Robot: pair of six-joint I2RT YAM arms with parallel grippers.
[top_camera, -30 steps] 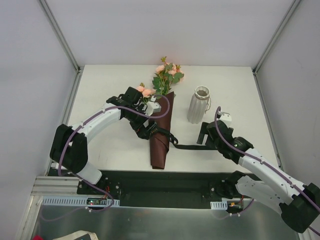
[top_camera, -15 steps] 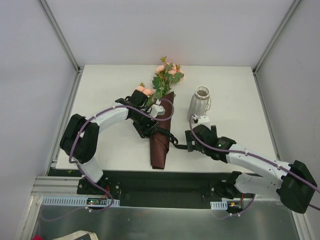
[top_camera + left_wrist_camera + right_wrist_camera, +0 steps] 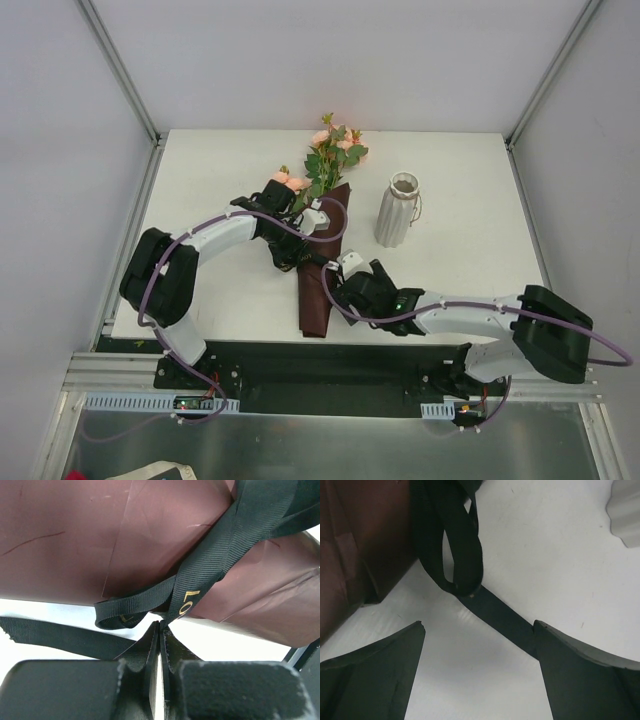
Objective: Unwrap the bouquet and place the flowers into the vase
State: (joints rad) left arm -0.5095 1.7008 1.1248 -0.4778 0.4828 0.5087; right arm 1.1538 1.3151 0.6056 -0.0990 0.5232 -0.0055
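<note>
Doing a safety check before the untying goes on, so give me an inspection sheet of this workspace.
Surface: white table, no stains seen.
Job's things: bouquet lying wrapped, black ribbon tied round it; flowers in the wrap; vase upright, no flowers in it.
Clutter: nothing seen.
Grippers: left gripper shut on the black ribbon; right gripper open over a ribbon tail.
Cables: purple cables along both arms.
Surroundings: white walls, metal frame posts.
</note>
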